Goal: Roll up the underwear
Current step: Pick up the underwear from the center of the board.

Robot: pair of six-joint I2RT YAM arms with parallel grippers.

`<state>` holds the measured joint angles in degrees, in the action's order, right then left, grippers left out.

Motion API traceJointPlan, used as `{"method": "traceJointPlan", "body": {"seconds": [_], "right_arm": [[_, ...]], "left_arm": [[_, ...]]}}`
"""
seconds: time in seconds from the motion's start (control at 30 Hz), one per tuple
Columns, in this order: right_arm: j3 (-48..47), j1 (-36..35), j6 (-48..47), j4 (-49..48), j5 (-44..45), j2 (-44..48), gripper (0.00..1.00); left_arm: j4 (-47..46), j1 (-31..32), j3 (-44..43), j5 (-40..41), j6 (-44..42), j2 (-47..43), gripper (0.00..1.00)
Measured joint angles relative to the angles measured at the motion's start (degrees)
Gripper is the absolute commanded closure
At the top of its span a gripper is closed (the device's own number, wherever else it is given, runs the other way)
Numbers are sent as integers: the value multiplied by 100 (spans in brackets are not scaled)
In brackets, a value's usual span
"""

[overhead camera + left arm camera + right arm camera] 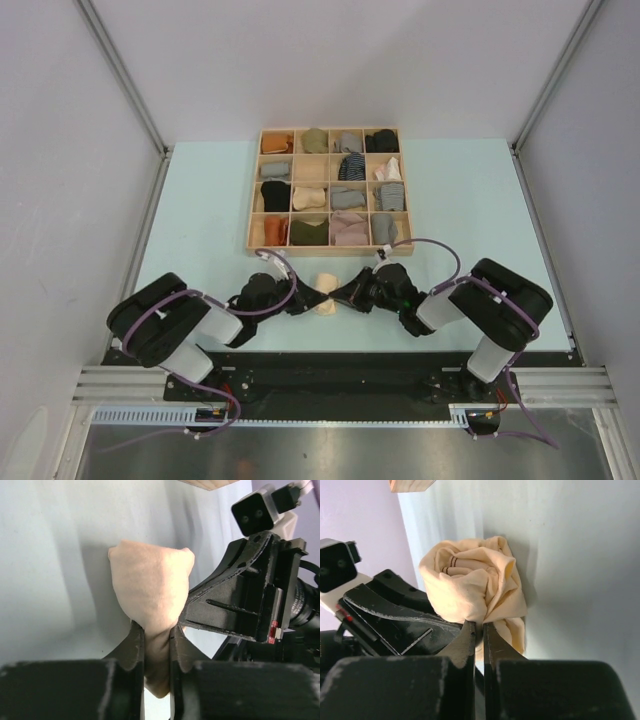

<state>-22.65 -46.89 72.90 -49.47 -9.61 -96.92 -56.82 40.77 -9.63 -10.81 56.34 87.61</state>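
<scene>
The pale cream underwear point(326, 304) lies bunched into a small roll on the light blue table, between my two grippers. In the left wrist view the cloth point(150, 590) is pinched at its lower end, with my left gripper point(156, 627) shut on it. From the other side my right gripper point(478, 626) is shut on a fold of the same roll point(470, 585), whose layers curl inward. From above, the left gripper point(305, 300) and the right gripper point(345, 297) meet at the roll, nearly tip to tip.
A wooden tray point(253, 190) divided into several compartments stands just behind the grippers, holding rolled cloth bundles in orange, black, grey, olive, cream and stripes. Its near edge is close to both wrists. Grey walls enclose the table on three sides.
</scene>
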Motion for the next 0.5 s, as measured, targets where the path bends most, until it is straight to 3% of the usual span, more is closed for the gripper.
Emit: {"method": "traceJointPlan", "body": {"seconds": [0.1, 0.13, 0.23, 0.4, 0.5], "right_arm": [[-31, -2, -179, 310, 116, 140, 80], [-52, -2, -251, 450, 160, 195, 65], [-94, 9, -575, 962, 391, 437, 50], [-166, -24, -1137, 2192, 592, 1276, 45], [-295, -170, -1478, 2999, 741, 2426, 43]], "left_arm": [[358, 20, -188, -13, -190, -28, 100], [514, 31, -273, -31, -278, -24, 100], [866, 57, -535, -72, -535, 20, 100], [1427, 85, -977, -61, -1027, 90, 100], [1794, 85, -1147, 57, -1327, -35, 100]]}}
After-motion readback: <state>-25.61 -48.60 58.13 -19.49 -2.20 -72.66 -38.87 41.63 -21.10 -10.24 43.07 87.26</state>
